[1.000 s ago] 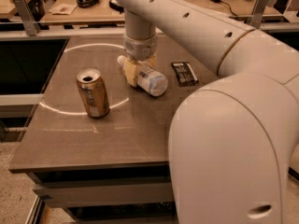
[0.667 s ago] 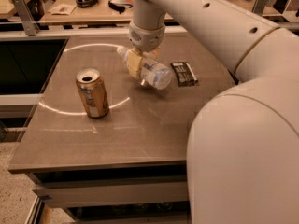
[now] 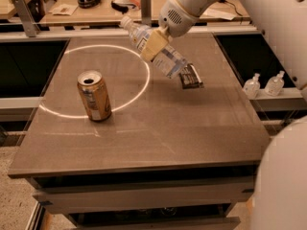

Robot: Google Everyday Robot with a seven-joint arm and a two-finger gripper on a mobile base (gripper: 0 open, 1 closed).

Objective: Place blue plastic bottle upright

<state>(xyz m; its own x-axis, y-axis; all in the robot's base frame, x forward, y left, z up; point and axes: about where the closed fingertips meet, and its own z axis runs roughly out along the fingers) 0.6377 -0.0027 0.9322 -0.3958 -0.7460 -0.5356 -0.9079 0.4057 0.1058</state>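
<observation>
The blue plastic bottle (image 3: 169,61) is clear with a white cap at its upper left end and a pale label. It hangs tilted in the air above the middle-back of the table (image 3: 144,133), cap end high and to the left. My gripper (image 3: 152,44) is shut on the bottle around its upper middle, with a tan finger (image 3: 154,43) across it. The white arm comes in from the upper right.
A gold-brown soda can (image 3: 94,95) stands upright at the table's left, on a ring of light. A small dark packet (image 3: 191,76) lies right of the bottle. Two small clear bottles (image 3: 264,84) stand on a ledge off the table's right side. The robot's white body fills the lower right.
The bottle lay on the table in the gripper's grasp; it is now lifted off the surface and tilted, cap end raised. The arm has risen and swung toward the upper right.
</observation>
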